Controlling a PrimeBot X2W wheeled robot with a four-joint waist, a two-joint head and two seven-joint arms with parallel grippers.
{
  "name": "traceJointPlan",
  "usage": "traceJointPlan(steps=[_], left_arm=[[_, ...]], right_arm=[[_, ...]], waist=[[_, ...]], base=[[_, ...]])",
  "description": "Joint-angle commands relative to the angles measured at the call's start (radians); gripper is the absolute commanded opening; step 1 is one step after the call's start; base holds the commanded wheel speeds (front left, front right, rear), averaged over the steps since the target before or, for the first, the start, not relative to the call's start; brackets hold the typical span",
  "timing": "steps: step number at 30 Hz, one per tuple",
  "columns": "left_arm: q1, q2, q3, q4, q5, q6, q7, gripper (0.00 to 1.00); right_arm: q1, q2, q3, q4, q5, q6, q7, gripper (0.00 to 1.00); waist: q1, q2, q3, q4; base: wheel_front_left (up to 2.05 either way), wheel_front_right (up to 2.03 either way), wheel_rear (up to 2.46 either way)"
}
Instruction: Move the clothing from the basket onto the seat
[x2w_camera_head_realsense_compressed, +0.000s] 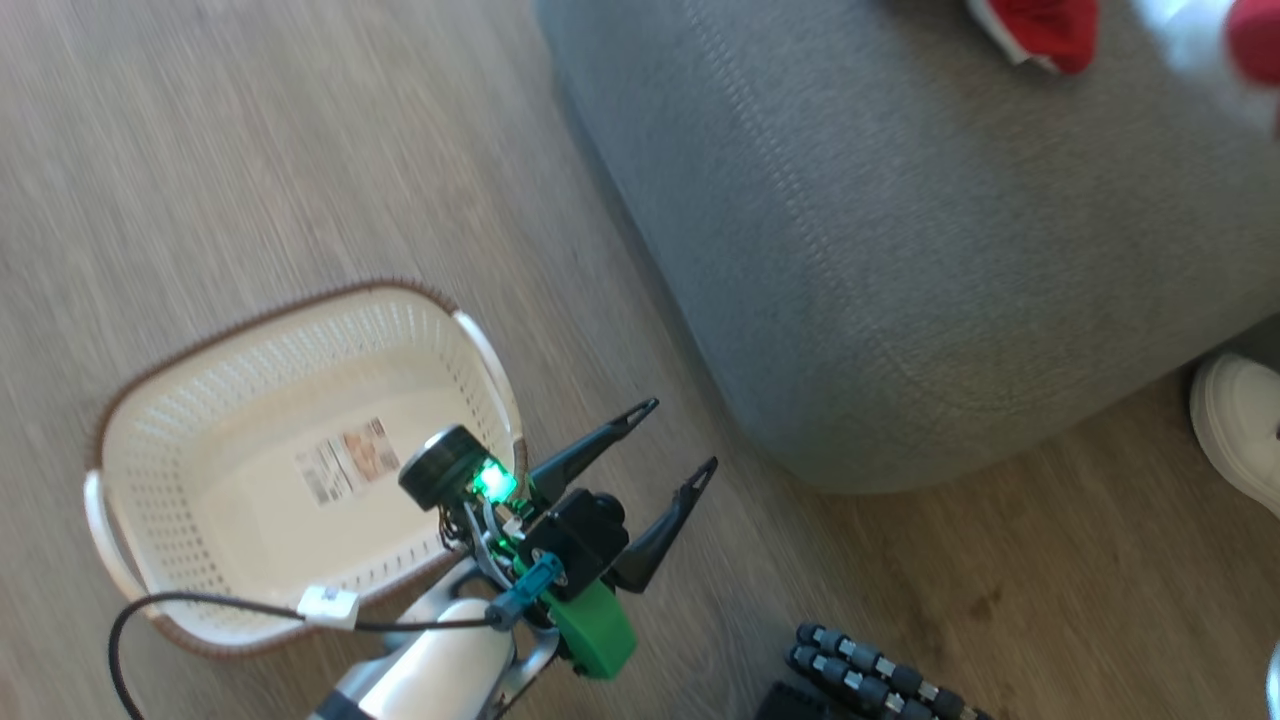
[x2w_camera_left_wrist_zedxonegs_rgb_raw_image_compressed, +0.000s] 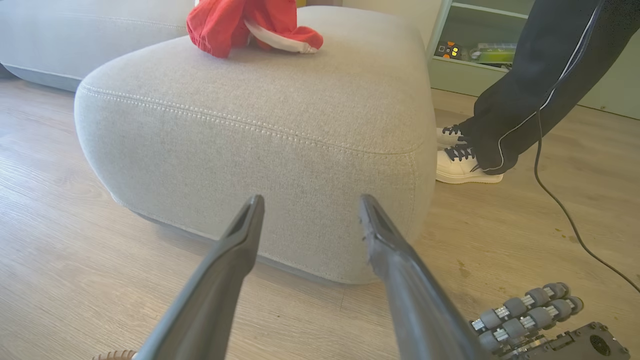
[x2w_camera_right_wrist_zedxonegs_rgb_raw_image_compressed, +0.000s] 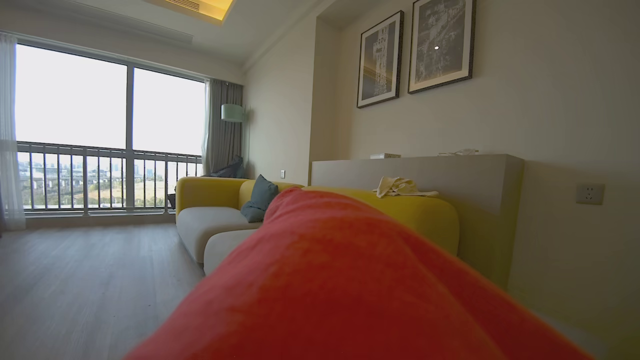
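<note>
Head view: high, aimed steeply down at basket (x2w_camera_head_realsense_compressed: 180, 420) and seat (x2w_camera_head_realsense_compressed: 900, 250) corner. Left wrist view: low, close, facing same seat corner. Right wrist view: level across room, clothing (x2w_camera_right_wrist_zedxonegs_rgb_raw_image_compressed: 340, 280) very near.

Not one word or number here can be read. The sticker (x2w_camera_head_realsense_compressed: 345, 462) on the basket (x2w_camera_head_realsense_compressed: 160, 430) floor carries dark blocks of print and a brownish picture, possibly with a barcode among them, but all of it is smeared. A white tag (x2w_camera_head_realsense_compressed: 328, 604) on the black cable (x2w_camera_head_realsense_compressed: 200, 600) bears a small dark mark too blurred to read. On the shelf (x2w_camera_left_wrist_zedxonegs_rgb_raw_image_compressed: 470, 75) a dark box (x2w_camera_left_wrist_zedxonegs_rgb_raw_image_compressed: 448, 50) shows orange marks too small to make out. The two framed prints (x2w_camera_right_wrist_zedxonegs_rgb_raw_image_compressed: 382, 60) bear no legible lettering.
</note>
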Motion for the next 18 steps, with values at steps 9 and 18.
traceJointPlan(steps=[9,18], left_arm=[[-0.089,0.027,0.030,-0.025,0.008,0.003,-0.005,1.00],[-0.122,0.023,0.004,-0.025,0.012,0.022,-0.005,1.00]], right_arm=[[-0.301,-0.063,0.015,0.207,0.104,0.000,-0.002,0.00],[-0.493,-0.148,-0.067,0.475,-0.087,0.000,-0.002,0.00]], waist=[[-0.0002,0.0000,0.160,0.070],[-0.0002,0.0000,0.221,0.174]], base=[[0.00,0.00,0.00],[0.00,0.00,0.00]])
